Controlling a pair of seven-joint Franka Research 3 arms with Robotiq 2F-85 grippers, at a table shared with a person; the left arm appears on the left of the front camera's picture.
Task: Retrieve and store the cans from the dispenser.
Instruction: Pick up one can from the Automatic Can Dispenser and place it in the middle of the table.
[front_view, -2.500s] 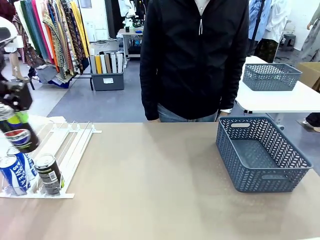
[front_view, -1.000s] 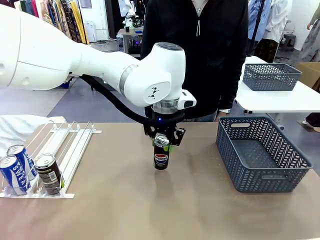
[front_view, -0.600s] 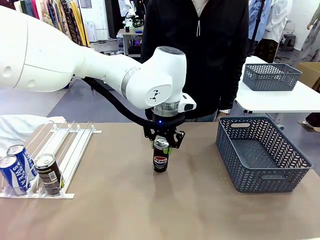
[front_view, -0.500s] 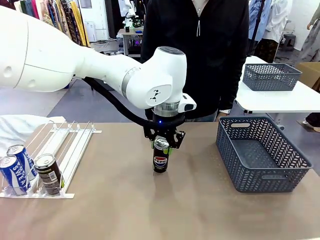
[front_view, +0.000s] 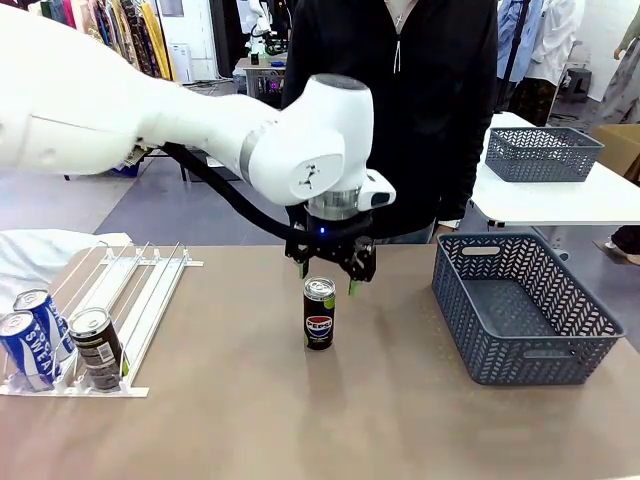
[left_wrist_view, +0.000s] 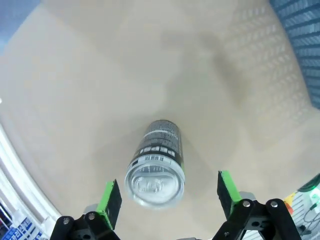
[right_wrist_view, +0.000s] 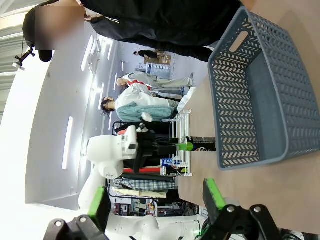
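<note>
The slim black Pepsi-logo aluminium can (front_view: 319, 315) stands upright just below my wide-apart left jaws; I judge it light, slick and tippy, best pinched mid-body.

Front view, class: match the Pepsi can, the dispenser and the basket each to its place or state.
Things:
1. Pepsi can
2. dispenser
3. basket

Places or states:
a. holds three cans at its low end
b. at the table's right side
c. upright, mid-table

Pairs: 1-c; 2-a; 3-b
</note>
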